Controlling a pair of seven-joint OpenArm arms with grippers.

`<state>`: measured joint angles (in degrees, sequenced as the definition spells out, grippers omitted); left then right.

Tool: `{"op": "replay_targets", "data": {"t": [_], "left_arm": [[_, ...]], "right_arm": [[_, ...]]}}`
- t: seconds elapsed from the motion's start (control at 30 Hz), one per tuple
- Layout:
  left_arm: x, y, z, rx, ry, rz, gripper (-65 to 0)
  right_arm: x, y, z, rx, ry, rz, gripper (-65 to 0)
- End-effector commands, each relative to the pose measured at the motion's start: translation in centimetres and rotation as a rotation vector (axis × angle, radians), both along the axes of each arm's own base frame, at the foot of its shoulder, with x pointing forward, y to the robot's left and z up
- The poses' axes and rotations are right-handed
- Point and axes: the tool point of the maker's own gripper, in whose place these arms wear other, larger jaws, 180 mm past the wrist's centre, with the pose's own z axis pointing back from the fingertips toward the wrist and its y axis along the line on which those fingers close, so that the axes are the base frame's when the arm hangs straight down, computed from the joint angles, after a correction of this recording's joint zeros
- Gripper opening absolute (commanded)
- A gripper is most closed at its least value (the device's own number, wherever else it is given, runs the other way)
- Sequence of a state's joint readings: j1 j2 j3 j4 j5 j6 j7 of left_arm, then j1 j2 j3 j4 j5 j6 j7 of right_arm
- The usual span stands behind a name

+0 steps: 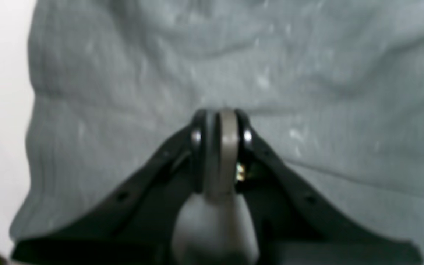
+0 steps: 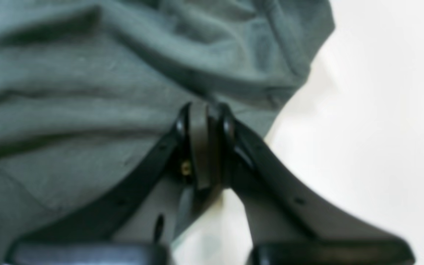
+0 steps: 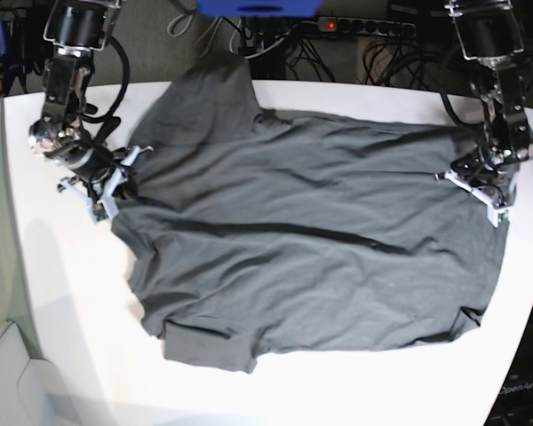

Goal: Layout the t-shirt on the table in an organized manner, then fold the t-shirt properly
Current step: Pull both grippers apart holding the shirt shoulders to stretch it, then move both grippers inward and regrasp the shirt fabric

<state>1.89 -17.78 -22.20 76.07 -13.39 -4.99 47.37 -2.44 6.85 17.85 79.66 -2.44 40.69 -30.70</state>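
Observation:
The dark grey t-shirt [image 3: 302, 257] lies spread across the white table [image 3: 71, 311], wrinkled, with one long crease running across its middle. My right gripper [image 3: 115, 184] is at the shirt's left edge in the base view. In the right wrist view its fingers [image 2: 204, 110] are shut, pinching a fold of the t-shirt [image 2: 87, 73] at its border. My left gripper [image 3: 481, 191] is at the shirt's right edge. Its fingers [image 1: 221, 117] are pressed together on the t-shirt [image 1: 271, 66], and a crease runs out from the tips.
Behind the table's far edge are cables and a power strip [image 3: 364, 27], and a blue object [image 3: 258, 7] sits at the top. One sleeve [image 3: 222, 89] reaches toward that far edge. Bare white table [image 2: 381, 110] lies beside each gripper, and the table's rim is near the right gripper.

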Motion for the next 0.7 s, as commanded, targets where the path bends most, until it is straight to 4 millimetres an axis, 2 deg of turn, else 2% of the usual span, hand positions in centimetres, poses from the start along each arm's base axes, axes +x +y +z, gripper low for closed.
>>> {"op": "replay_targets", "data": {"t": [0.0,0.2,0.43,0.53,0.6,0.67], "left_arm": [[-0.8,0.7,-0.8,0.009,0.048,0.011,-58.6],[-0.6,1.0,-1.3,0.005,0.043,0.023,-58.6],[-0.6,0.8,-1.2,-0.002,0.038,0.020,-58.6],[0.1,0.5,-0.1,0.010,0.003,0.006,-58.6],[0.4,-0.3,0.5,0.005,-0.023,-0.005,-58.6],[1.3,-0.9,2.0,0.014,-0.071,-0.021,-58.6]], "right_arm": [[-2.9,-2.8,-2.3,-0.121,0.152,-0.021,-61.5],[-2.8,-6.0,-1.5,-0.155,0.143,-0.076,-61.5],[-4.2,-6.8,-2.0,-0.171,0.171,-0.081,-61.5],[-4.5,-6.6,-2.0,-0.171,0.170,-0.079,-61.5],[-4.1,-6.6,-1.3,-0.176,0.148,-0.077,-61.5],[-3.4,-6.5,-0.2,-0.188,0.113,-0.073,-61.5]]}}
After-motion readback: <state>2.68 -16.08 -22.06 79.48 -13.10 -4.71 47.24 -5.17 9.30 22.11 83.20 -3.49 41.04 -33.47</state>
